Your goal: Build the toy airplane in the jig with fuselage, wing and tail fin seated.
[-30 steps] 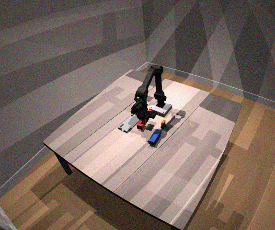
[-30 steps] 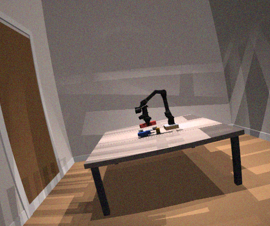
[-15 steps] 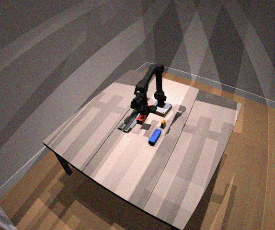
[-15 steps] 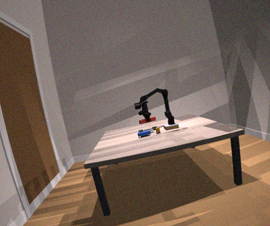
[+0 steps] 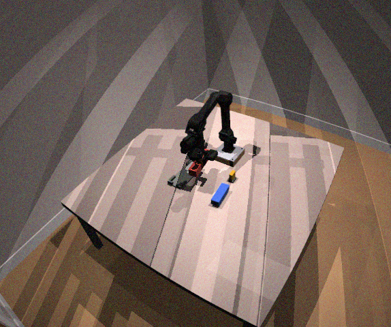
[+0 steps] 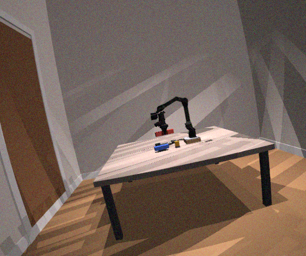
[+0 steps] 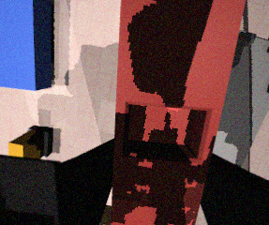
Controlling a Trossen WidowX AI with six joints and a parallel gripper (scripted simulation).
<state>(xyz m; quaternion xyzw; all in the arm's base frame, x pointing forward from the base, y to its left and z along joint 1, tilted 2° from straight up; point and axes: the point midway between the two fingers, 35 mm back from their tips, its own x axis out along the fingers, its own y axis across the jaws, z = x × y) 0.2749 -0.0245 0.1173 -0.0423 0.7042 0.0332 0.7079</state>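
Above the surface [image 5: 216, 246] [image 6: 136, 168], the fingers [image 5: 202, 154] [image 6: 164, 133] pinch the red fuselage [image 5: 195, 169] [image 6: 158, 134] [image 7: 214, 52]; the blue block [image 5: 220, 193] [image 6: 161, 147] [image 7: 14, 44] and yellow block [image 5: 231, 174] [image 6: 177, 143] [image 7: 18, 150] lie apart.

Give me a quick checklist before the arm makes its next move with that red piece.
1. Gripper shut on the red fuselage: ok.
2. Red fuselage raised off the table: ok.
3. Red fuselage seated in the grey jig: not ok, held above.
4. Blue block fitted on the fuselage: not ok, on the table.
5. Yellow piece fitted: not ok.
6. Fuselage lined up with the cradle: cannot tell.
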